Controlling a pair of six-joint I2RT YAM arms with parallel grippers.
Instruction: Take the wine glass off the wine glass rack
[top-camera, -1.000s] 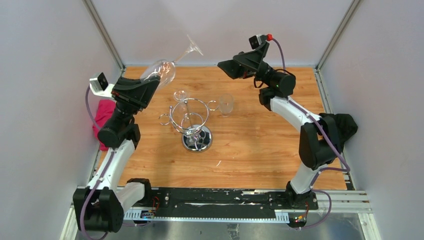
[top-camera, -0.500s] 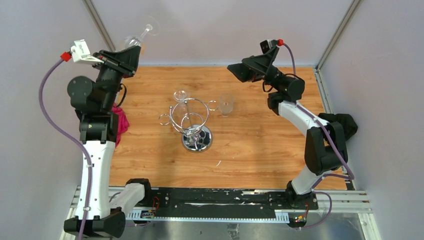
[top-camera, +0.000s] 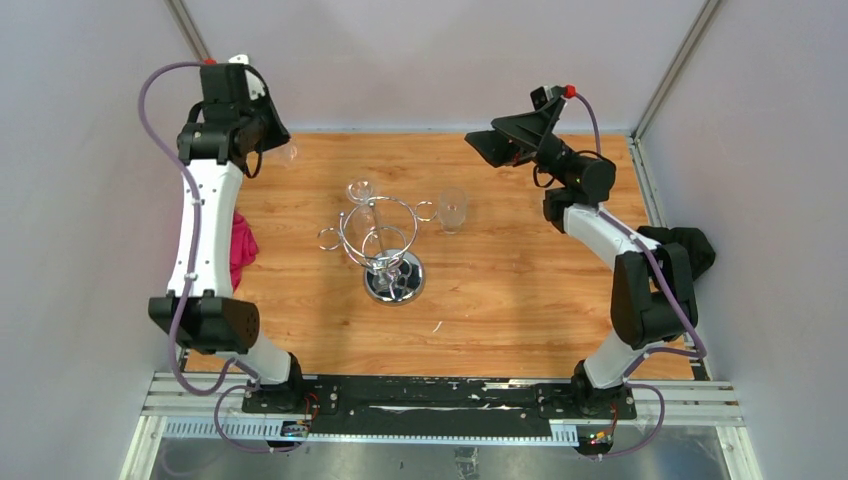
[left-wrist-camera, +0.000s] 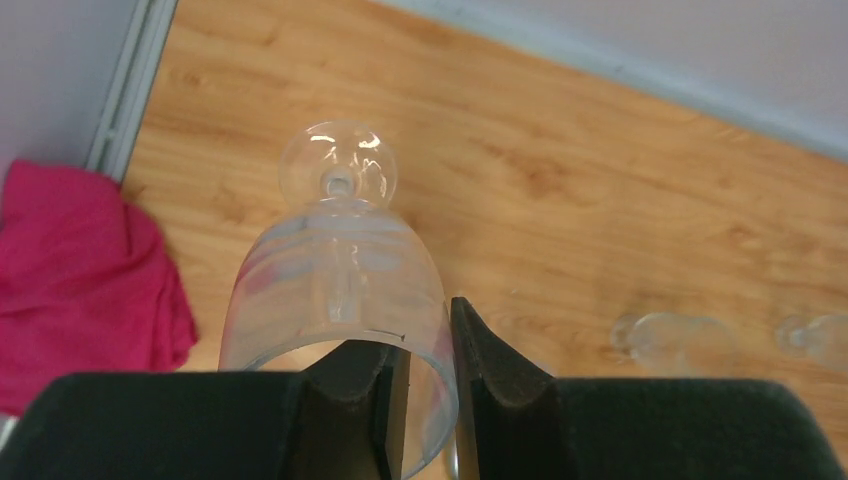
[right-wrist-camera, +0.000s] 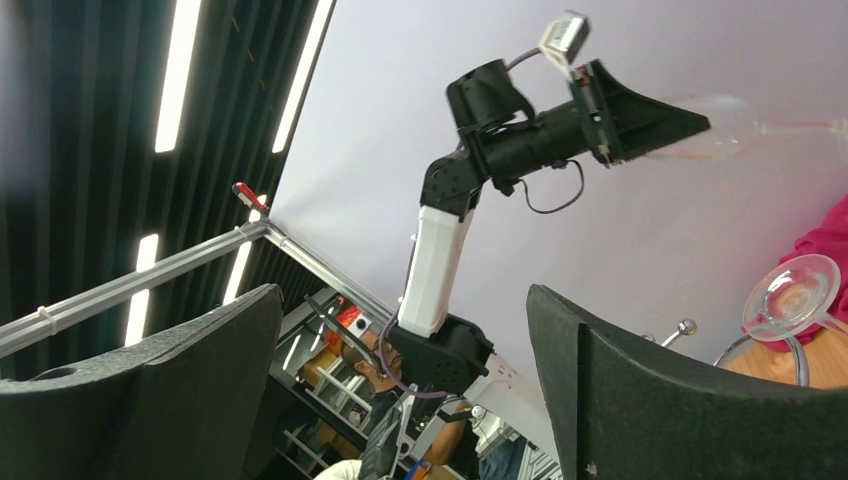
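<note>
- The left gripper (left-wrist-camera: 430, 345) is nearly closed and pinches the rim of the wine glass (left-wrist-camera: 335, 270). One finger is inside the bowl, the other is against the outside of the glass wall.
- In the left wrist view the glass fills the centre of the frame. Its mouth faces the gripper, and its stem and round foot point away towards the top of the picture, over the wooden table (left-wrist-camera: 600, 180).
- The foot does not touch the wood.
- In the overhead view the left arm reaches to the upper left of the frame, at the table's far corner. The glass shows only faintly below the gripper, well apart from the rack (top-camera: 394, 282).
- The rack stands at the centre of the overhead view, with its shiny round base towards the bottom of the frame and its wire ring above it.
- A second stemmed glass (top-camera: 361, 189) hangs on the rack, its foot showing at the ring's upper left.
- A clear tumbler (top-camera: 452, 208) stands just to the right of the rack.
- A pink cloth (left-wrist-camera: 80, 270) lies at the left edge of the table.
- A black cloth (top-camera: 690, 245) sits at the right edge.
- The right gripper (right-wrist-camera: 400, 300) is raised in the upper right of the overhead view. Its fingers are spread wide with nothing between them.
</note>
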